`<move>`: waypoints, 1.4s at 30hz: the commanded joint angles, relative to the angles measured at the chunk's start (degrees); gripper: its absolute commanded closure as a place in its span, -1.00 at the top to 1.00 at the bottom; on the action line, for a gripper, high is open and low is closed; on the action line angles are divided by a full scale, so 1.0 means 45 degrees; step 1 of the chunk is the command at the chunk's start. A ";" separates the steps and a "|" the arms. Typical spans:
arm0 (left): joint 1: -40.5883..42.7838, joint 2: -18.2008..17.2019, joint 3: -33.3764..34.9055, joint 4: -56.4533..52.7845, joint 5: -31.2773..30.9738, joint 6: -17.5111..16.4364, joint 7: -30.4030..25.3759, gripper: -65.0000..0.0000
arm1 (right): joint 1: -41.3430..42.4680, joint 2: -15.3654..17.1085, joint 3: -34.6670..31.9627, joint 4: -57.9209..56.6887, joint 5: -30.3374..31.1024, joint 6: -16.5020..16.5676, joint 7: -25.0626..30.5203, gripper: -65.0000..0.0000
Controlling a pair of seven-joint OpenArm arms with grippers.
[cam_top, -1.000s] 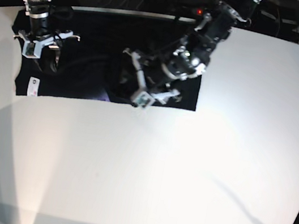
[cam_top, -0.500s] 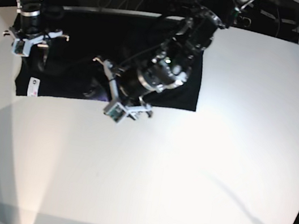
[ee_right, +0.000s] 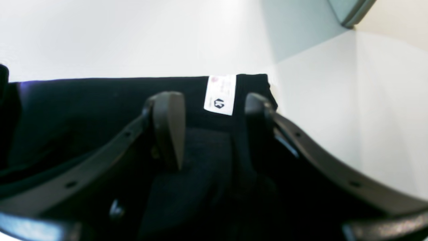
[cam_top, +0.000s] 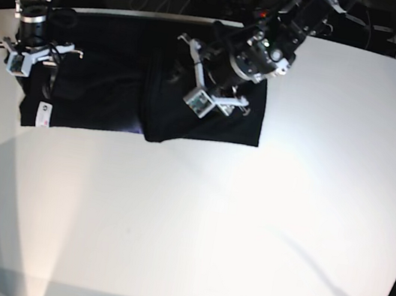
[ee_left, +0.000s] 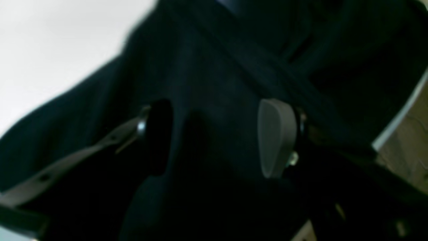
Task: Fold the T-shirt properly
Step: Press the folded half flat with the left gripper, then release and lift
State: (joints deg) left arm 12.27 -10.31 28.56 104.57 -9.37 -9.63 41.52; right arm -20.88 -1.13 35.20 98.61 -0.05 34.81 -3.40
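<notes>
Lifted and pulled back from the near hem: left gripper (cam_top: 209, 89), jaws spread, nothing pinched. Beneath both grippers, black T-shirt (cam_top: 115, 96) flat on white table (cam_top: 193, 223), white tag (ee_right: 220, 94) just ahead of spread, empty right gripper (cam_top: 35, 52), now farther to the side.

- Broad white matte table (cam_top: 245, 232) with a rounded far edge — smooth top, brightly lit toward the middle.
- Large black cotton T-shirt (cam_top: 115, 96) — lies flat along the far side of the table, partly folded, one thicker layer near its middle.
- Small white tag (cam_top: 45, 114) at the T-shirt's near corner, just beside the bare table.
</notes>
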 commanded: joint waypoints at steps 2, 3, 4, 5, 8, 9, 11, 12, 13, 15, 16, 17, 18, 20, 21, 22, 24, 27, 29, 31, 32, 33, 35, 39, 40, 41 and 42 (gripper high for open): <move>-0.0412 0.0190 0.0970 -0.0235 -0.0195 -0.0097 -0.0288 0.20 | 0.0001 0.0104 0.0060 0.0231 0.0198 0.0148 0.0374 -0.06; -0.0666 0.0190 0.1478 -0.0450 -0.0195 -0.0097 -0.0288 0.20 | 0.0001 0.0084 0.0060 0.0231 0.0198 0.0148 0.0374 -0.06; -0.0940 0.0190 0.2143 -0.0743 -0.0195 -0.0097 -0.0308 0.20 | 0.0001 0.0084 0.0060 0.0231 0.0198 0.0148 0.0374 -0.06; -0.1252 0.0190 0.2787 -0.1075 -0.0195 -0.0097 -0.0308 0.20 | 0.0001 0.0084 0.0060 0.0231 0.0198 0.0148 0.0374 -0.06; -0.2112 0.0464 0.4389 -0.1837 -0.0195 -0.0097 -0.0308 0.20 | 0.0001 0.0104 0.0080 0.0192 0.0198 0.0148 0.0355 -0.06; -0.2327 0.0522 0.4819 -0.2013 -0.0136 -0.0097 -0.0308 0.20 | 0.0021 0.0123 0.0080 0.0192 0.0198 0.0128 0.0238 -0.06; -0.2698 0.0522 0.5405 -0.2130 -0.0195 -0.0097 -0.0308 0.20 | 0.0157 0.0162 0.0080 0.0192 0.0198 0.0109 -0.0446 -0.06; -0.2835 0.0522 0.5581 -0.2130 -0.0195 -0.0097 -0.0308 0.20 | 0.0333 0.0279 0.0158 0.0192 0.0198 0.0109 -0.0856 -0.05; -0.2874 0.0522 0.5640 -0.2111 -0.0195 -0.0097 -0.0308 0.20 | 0.0470 0.0338 0.0412 0.0192 0.0198 0.0109 -0.1286 -0.05; -0.2893 0.0522 0.5620 -0.1935 -0.0195 -0.0097 -0.0308 0.20 | 0.0880 0.0358 0.0725 0.0192 0.0198 0.0109 -0.2087 -0.03; -0.2893 0.0542 0.5581 -0.1778 -0.0195 -0.0097 -0.0308 0.20 | 0.1037 0.0416 0.0822 0.0192 0.0198 0.0109 -0.2419 0.00; -0.2874 0.0503 0.5581 -0.1603 -0.0195 -0.0097 -0.0308 0.20 | 0.1173 0.0455 0.0940 0.0192 0.0198 0.0109 -0.2693 0.03; -0.2874 0.0444 0.5561 -0.1388 -0.0195 -0.0097 -0.0308 0.20 | 0.1291 0.0572 0.1037 0.0192 0.0198 0.0109 -0.2888 0.05; -0.2874 0.0346 0.5386 -0.0919 -0.0195 -0.0039 -0.0308 0.20 | 0.1388 0.0729 0.1076 0.0192 0.0198 0.0109 -0.3142 0.09; -0.2874 0.0190 0.5132 -0.0684 -0.0195 -0.0019 -0.0308 0.20 | 0.1388 0.0748 0.1076 0.0192 0.0198 0.0109 -0.3181 0.10; -0.2815 0.0073 0.4839 -0.0450 -0.0195 -0.0019 -0.0308 0.20 | 0.1408 0.0787 0.1076 0.0212 0.0198 0.0109 -0.3220 0.10; -0.2561 -0.0064 0.3999 -0.0001 -0.0195 0.0000 -0.0308 0.20 | 0.1388 0.0885 0.1076 0.0173 0.0198 0.0148 -0.3220 0.10; -0.1897 -0.0435 0.1810 0.0644 -0.0195 0.0020 -0.0308 0.20 | 0.1349 0.0826 0.1076 0.0114 0.0198 0.0148 -0.3220 0.10; -0.1370 -0.0435 -0.0124 0.0898 -0.0195 -0.0039 -0.0308 0.20 | 0.1408 0.0846 0.1037 -0.0335 0.0198 0.0148 -0.3220 0.10; -0.0783 -0.0416 -0.1823 0.1132 -0.0195 -0.0078 -0.0308 0.20 | 0.1427 0.0866 0.1037 -0.0785 0.0198 0.0148 -0.3220 0.10; -0.0510 -0.0396 -0.2761 0.1289 -0.0195 -0.0097 -0.0308 0.20 | 0.1427 0.0885 0.1037 -0.0980 0.0198 0.0148 -0.3220 0.10; -0.0236 -0.0377 -0.3660 0.1445 -0.0195 -0.0097 -0.0308 0.20 | 0.1447 0.0885 0.1037 -0.1195 0.0198 0.0148 -0.3220 0.10; 0.0193 -0.0377 -0.5144 0.1640 -0.0195 -0.0097 -0.0308 0.20 | 0.1447 0.0905 0.1037 -0.1566 0.0198 0.0148 -0.3220 0.10; 0.0740 -0.0377 -0.8016 0.1699 -0.0214 -0.0117 -0.0308 0.20 | 0.1447 0.0905 0.1037 -0.2113 0.0198 0.0148 -0.3220 0.10; 0.0819 -0.0377 -0.8524 0.1679 -0.0214 -0.0117 -0.0308 0.20 | 0.1447 0.0905 0.1037 -0.2250 0.0198 0.0148 -0.3220 0.10; 0.0877 -0.0377 -0.8973 0.1660 -0.0214 -0.0117 -0.0308 0.20 | 0.1447 0.0905 0.1037 -0.2387 0.0198 0.0148 -0.3220 0.10; 0.0897 -0.0377 -0.9384 0.1640 -0.0214 -0.0117 -0.0308 0.20 | 0.1447 0.0905 0.1037 -0.2504 0.0198 0.0148 -0.3220 0.10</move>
State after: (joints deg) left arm 16.49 -11.73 -13.96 111.02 -9.89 -10.07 41.39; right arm -14.48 2.24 39.70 86.63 0.45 34.76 -18.06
